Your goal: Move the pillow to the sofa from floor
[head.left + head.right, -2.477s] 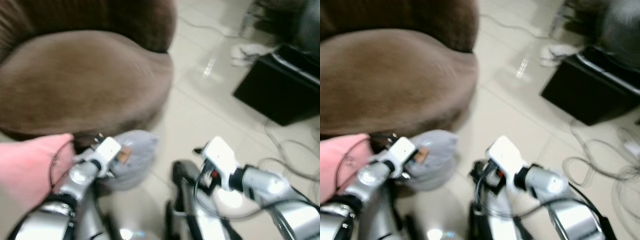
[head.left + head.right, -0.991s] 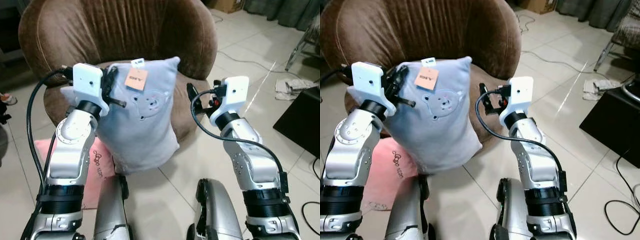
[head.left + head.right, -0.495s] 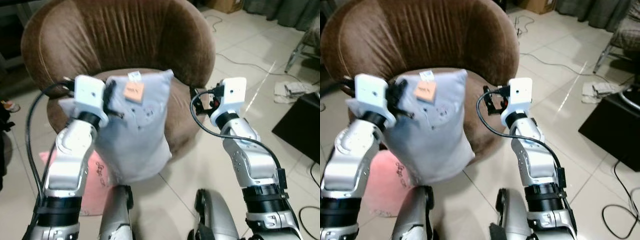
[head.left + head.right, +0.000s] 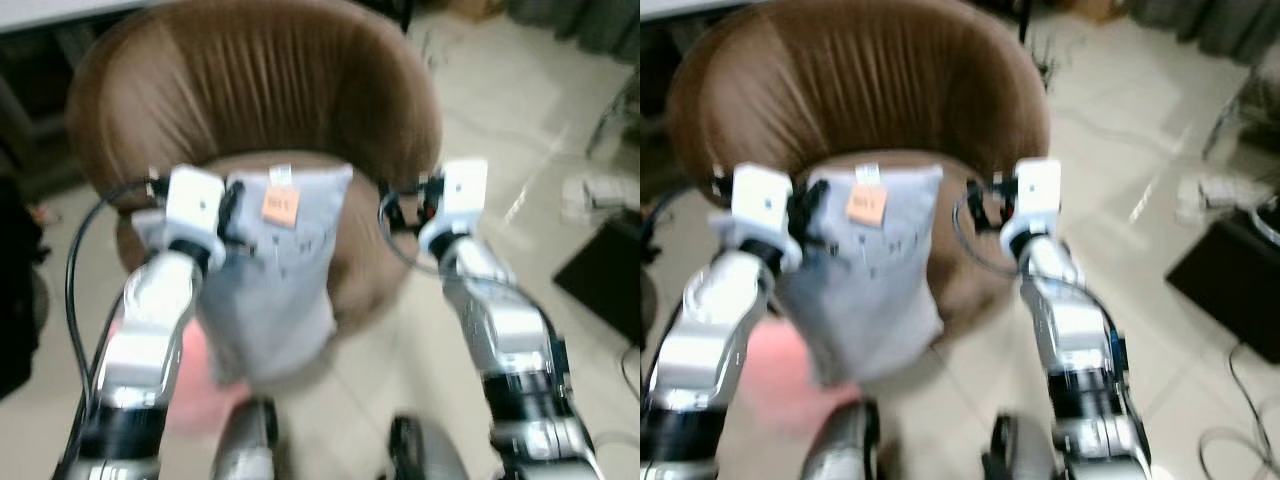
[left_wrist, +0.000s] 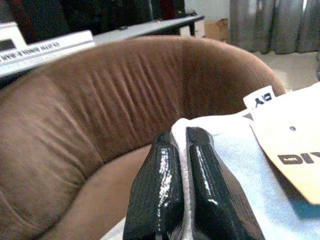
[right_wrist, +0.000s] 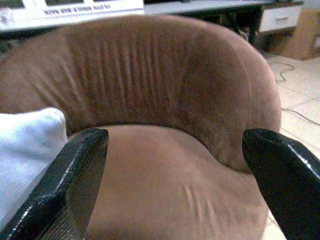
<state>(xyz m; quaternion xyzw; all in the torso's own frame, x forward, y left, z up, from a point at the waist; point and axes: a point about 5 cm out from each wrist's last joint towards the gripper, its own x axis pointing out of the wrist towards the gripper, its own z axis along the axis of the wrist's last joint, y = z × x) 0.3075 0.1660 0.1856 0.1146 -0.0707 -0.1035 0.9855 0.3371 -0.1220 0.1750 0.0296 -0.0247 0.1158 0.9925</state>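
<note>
Pillow (image 4: 275,270) hangs in front of the sofa (image 4: 260,90) seat, its top edge pinched in my left gripper (image 5: 181,150). I should carry it forward over the cushion before releasing. My right gripper (image 6: 175,150) gapes wide, holding nothing.

Silver arms, white wrist camera boxes, black cables, glossy black fingers (image 5: 202,185).
</note>
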